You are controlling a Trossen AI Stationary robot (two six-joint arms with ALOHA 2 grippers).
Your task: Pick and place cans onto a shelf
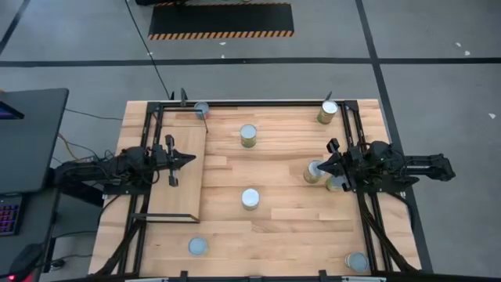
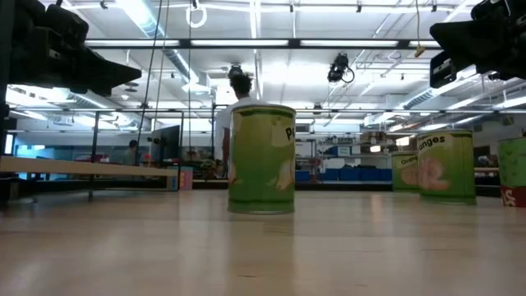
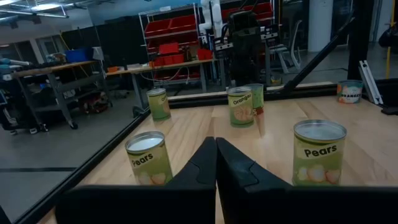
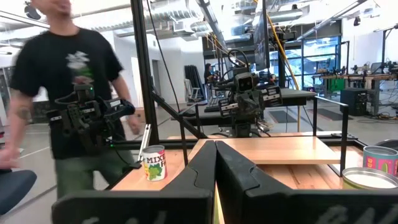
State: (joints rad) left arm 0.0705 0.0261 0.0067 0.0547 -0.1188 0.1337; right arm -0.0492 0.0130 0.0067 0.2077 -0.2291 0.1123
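Your left gripper (image 1: pixel 190 159) hangs closed and empty over the shelf (image 1: pixel 178 200). Your right gripper (image 1: pixel 320 165), closed and empty too, sits beside two cans (image 1: pixel 313 171).

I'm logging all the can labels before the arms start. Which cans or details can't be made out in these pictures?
- High view: every can, such as the middle can, shows mainly its top; labels unreadable.
- High view: the right gripper partly covers two cans.
- Low view: red-labelled can cut off by the picture's edge.
- Right wrist view: person blurred.
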